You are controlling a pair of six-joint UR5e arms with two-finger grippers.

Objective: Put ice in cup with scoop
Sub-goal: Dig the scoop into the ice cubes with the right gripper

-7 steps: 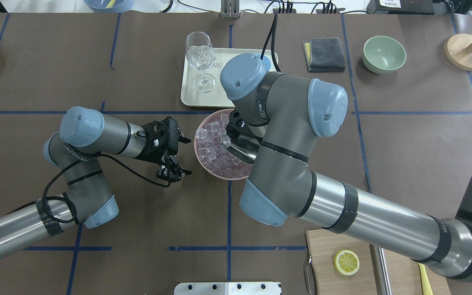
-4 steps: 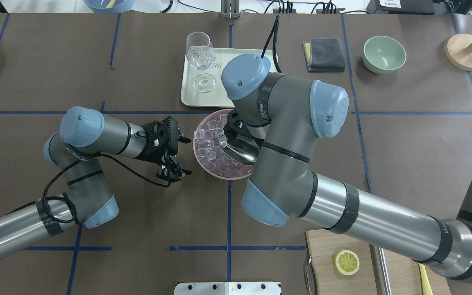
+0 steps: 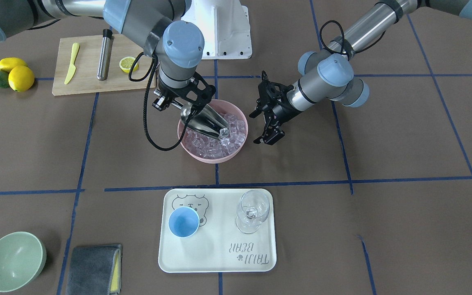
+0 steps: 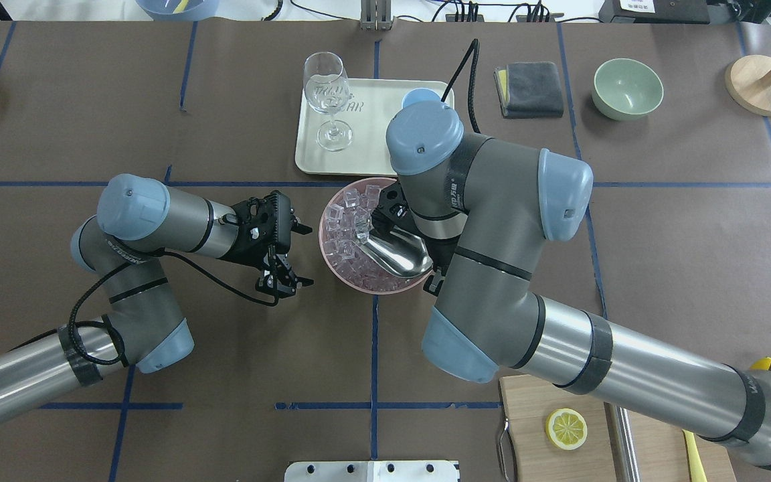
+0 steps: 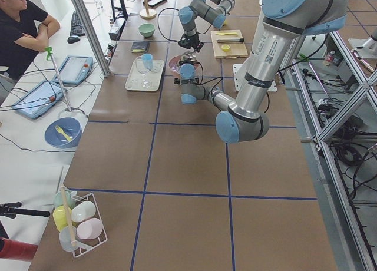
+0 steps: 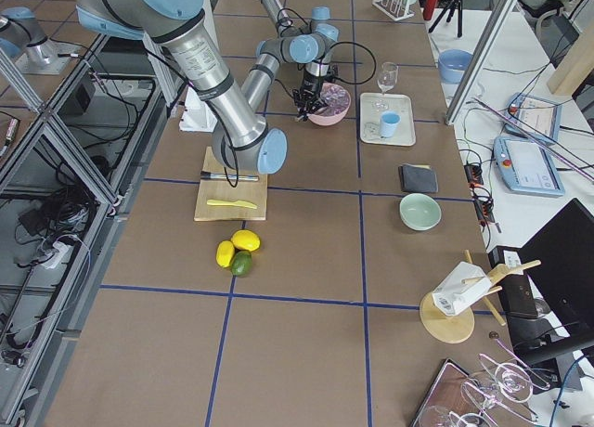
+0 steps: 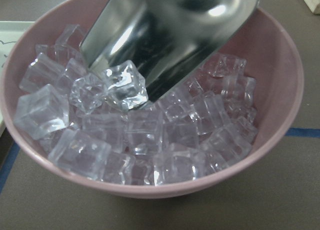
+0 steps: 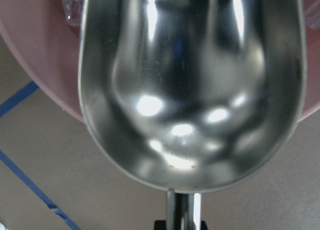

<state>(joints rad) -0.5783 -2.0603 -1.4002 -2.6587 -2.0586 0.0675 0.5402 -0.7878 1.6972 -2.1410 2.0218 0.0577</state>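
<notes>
On the desk [image 3: 383, 205], the step in hand looks like loading the scoop, with nothing yet carried to the cup. The right arm bends over the pink bowl [image 3: 213, 159]. The right gripper [image 3: 177, 103] has its jaws clamped on the bar handle of the scoop [image 3: 205, 121] at the bowl's robot-side rim. The left gripper [image 3: 269, 137] hangs just beside the bowl on the robot's left, not touching it, its jaws parted and empty. The tray [image 3: 219, 254] lies beyond the bowl, on the side away from the robot. The scoop slants down into the bowl with its lip among the ice [image 7: 165, 145]. Its trough looks bare in the right wrist view, with one cube at the lip. The cup [image 3: 183, 221] stands upright and empty on the tray. The next move likely calls for driving the lip under the cubes, levelling the trough to keep them, then carrying it over the bowl's far rim to the cup.
</notes>
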